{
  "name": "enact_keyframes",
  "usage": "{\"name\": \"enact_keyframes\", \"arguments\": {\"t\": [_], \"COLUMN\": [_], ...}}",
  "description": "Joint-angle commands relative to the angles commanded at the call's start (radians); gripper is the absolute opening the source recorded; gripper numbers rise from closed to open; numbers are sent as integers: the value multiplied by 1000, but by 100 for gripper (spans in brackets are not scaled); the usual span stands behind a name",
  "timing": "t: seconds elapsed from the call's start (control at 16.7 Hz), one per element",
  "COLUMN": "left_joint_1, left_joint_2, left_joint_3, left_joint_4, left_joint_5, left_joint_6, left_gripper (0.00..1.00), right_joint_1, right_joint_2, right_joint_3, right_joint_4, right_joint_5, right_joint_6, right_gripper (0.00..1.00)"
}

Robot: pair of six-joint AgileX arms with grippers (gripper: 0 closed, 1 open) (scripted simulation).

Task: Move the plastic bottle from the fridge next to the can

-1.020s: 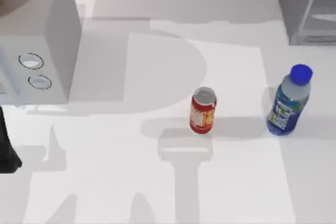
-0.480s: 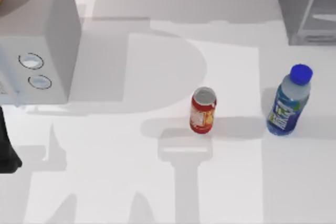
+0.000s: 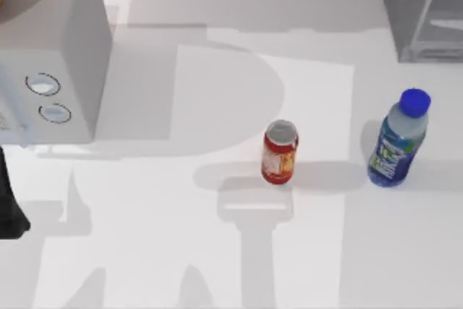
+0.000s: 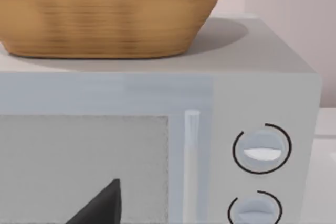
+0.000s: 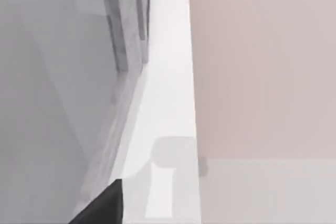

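- Plastic bottle [image 3: 399, 140] stands upright on the white desk [image 3: 181, 251], toward the top view's right side, its blue cap up and its blue-and-green label facing the near edge.
- Red can [image 3: 279, 152] stands upright near the middle of the desk, to the left of the bottle; the two are apart, with a bare strip of desk between them.
- Grey fridge [image 3: 419, 9] sits at the far right corner of the desk, behind the bottle and not touching it; the bottle is outside it, on the open desk.
- From the right wrist view, the fridge's grey wall and framed edge [image 5: 123, 30] run alongside a white strip of desk, with a pale pink wall beyond.
- White box with two round dials [image 3: 51, 56] fills the far left corner in the top view.
- In the left wrist view that box [image 4: 262, 93] is seen from its front, both dials at its one side, and a woven basket [image 4: 110, 14] rests on its top.
- Left arm shows as a dark shape [image 3: 10, 200] at the left edge of the top view, in front of the white box; I cannot tell how its jaws stand.
- Dark tips at the lower edge of each wrist view do not show the jaws' state for either arm, and nothing is seen held.
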Motion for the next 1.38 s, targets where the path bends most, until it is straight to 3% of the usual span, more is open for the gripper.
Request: {"name": "enact_keyframes", "arguments": {"t": [0.24,0.36,0.6,0.78,1.02,1.2,1.38], "left_joint_1": [0,0,0,0,0,0,0], "left_joint_2": [0,0,0,0,0,0,0], "left_joint_3": [0,0,0,0,0,0,0], "left_joint_4": [0,0,0,0,0,0,0], "left_joint_5": [0,0,0,0,0,0,0], "left_joint_6": [0,0,0,0,0,0,0], "left_gripper": [100,100,100,100,100,100,100], "right_joint_1": [-2,50,246,464,752,873,907], "right_joint_2": [-13,-25,-58,-103,-160,-197,-208], "right_joint_3": [-18,-35,-106,-138,-181,-258,-296], "right_joint_4": [14,45,109,172,259,308,323], "right_joint_5": [10,63,235,345,574,695,730], "right_joint_6": [11,58,208,286,467,576,614], "right_gripper": [100,100,100,100,100,100,100]}}
